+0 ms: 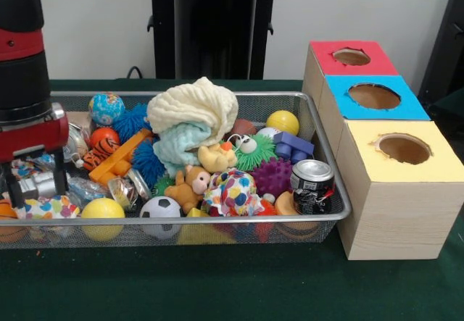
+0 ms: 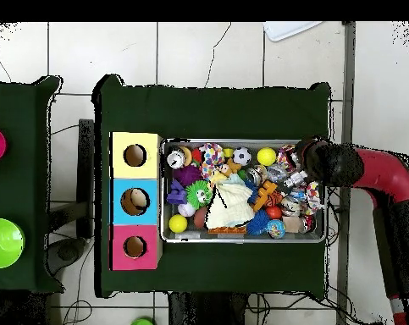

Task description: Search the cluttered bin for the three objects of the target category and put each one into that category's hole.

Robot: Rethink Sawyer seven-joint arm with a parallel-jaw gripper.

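Note:
The silver wire-mesh bin (image 1: 341,206) is full of toys; it also shows in the overhead view (image 2: 241,239). My gripper (image 1: 35,187) is down inside its left end, and at the bin's right end in the overhead view (image 2: 307,169). Its fingers (image 1: 61,180) stand apart on either side of a shiny silver object (image 1: 35,183). Clear plastic lies beside it (image 1: 88,189) and behind it (image 1: 76,143). The blue-topped hole (image 1: 373,96) is in the middle of the wooden box, right of the bin, and shows in the overhead view too (image 2: 135,201).
A black drink can (image 1: 313,185) stands in the bin's front right corner. A cream cloth (image 1: 192,107) is heaped in the middle over balls, spiky toys and a toy bear (image 1: 190,187). Red (image 1: 351,56) and yellow (image 1: 404,148) holes flank the blue one.

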